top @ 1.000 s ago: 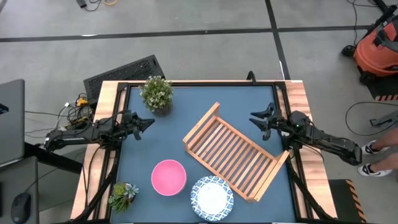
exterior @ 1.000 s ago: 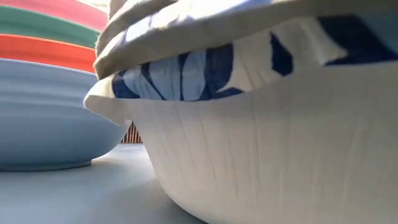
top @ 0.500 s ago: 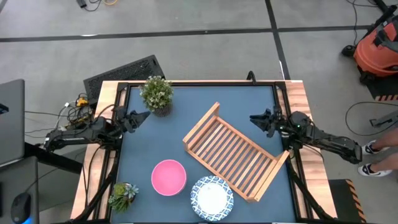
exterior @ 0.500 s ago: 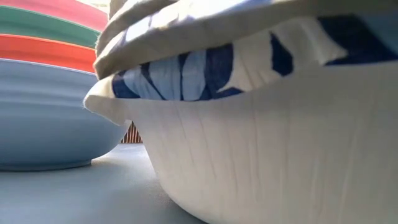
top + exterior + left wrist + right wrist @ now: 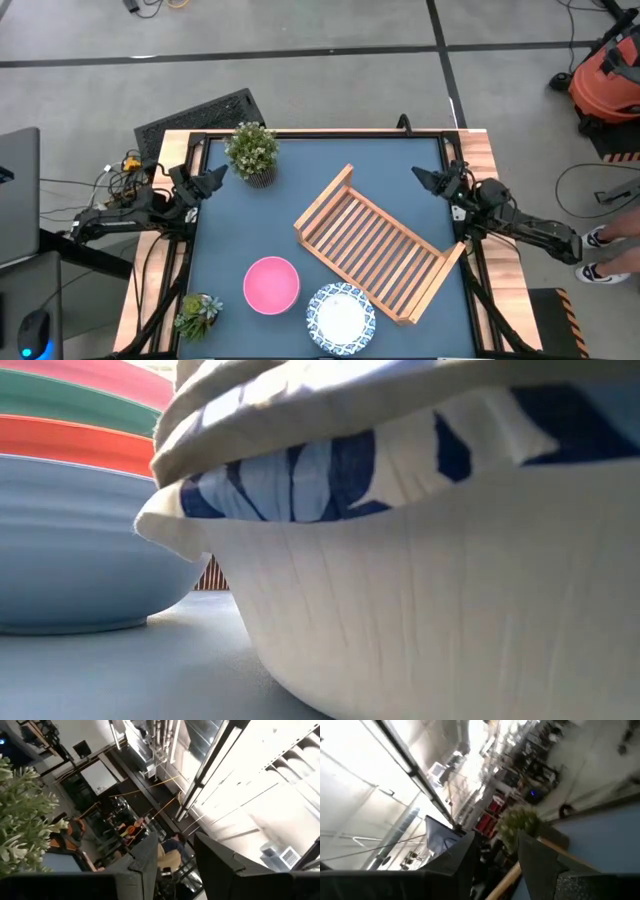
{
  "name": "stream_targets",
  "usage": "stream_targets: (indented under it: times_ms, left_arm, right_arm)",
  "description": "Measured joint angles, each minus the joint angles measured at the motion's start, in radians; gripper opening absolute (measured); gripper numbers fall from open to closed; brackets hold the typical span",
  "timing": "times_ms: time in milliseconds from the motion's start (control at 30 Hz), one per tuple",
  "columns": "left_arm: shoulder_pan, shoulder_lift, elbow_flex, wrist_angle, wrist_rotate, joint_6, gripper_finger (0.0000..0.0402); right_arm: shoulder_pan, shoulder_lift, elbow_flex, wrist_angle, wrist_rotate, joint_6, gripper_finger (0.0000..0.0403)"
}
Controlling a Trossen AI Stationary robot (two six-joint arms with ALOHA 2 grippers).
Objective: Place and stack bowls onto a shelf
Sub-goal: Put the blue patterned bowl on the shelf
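Bowls are all off the shelf [image 5: 375, 243] so far: a stack topped by the pink bowl [image 5: 271, 284] and one topped by the white bowl with the blue pattern [image 5: 341, 313] sit on the blue table [image 5: 330, 160] near its front edge, just beside the empty wooden rack. Left gripper [image 5: 207, 179] has pulled back to the left edge by the potted plant [image 5: 251, 150] and just spread its fingers, empty. Right gripper [image 5: 432, 181] has backed off too, fingers apart, holding nothing. Looks like nothing's started yet.

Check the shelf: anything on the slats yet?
No. The shelf is empty, bare slats visible throughout. The pink-topped stack and patterned stack of bowls sit on the table beside it. Nothing covers it.
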Motion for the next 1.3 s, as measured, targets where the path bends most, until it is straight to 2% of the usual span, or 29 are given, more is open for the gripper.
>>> stream_targets:
  times_ms: [133,233,367,467,667,833,1100,1300]
  left_arm:
    - [0.000,0.000,0.000,0.028,-0.011,-0.001,0.0113]
    - [0.000,0.000,0.000,0.053,-0.069,-0.028,0.0113]
    - [0.000,0.000,0.000,0.061,-0.181,-0.038,0.0113]
    - [0.000,0.000,0.000,0.063,-0.208,-0.055,0.0113]
    - [0.000,0.000,0.000,0.038,-0.204,-0.023,0.0113]
    - [0.000,0.000,0.000,-0.027,-0.199,-0.034,0.0113]
    - [0.000,0.000,0.001,-0.104,-0.127,-0.081,0.0112]
    - [0.000,0.000,0.001,-0.135,-0.110,-0.084,0.0112]
  right_arm:
    - [0.000,0.000,0.001,0.035,-0.009,0.036,0.0171]
    - [0.000,0.004,0.050,0.051,-0.009,-0.003,0.0171]
    - [-0.001,0.056,0.196,-0.026,0.001,-0.151,0.0171]
    - [0.001,0.135,0.351,-0.160,0.010,-0.246,0.0171]
    - [0.020,0.412,0.681,-0.541,-0.008,-0.396,0.0171]
    - [0.096,0.670,0.874,-0.711,-0.025,-0.544,0.0171]
    - [0.307,1.047,1.056,-0.890,-0.062,-0.641,0.0171]
    - [0.490,1.256,1.143,-0.976,-0.096,-0.608,0.0171]
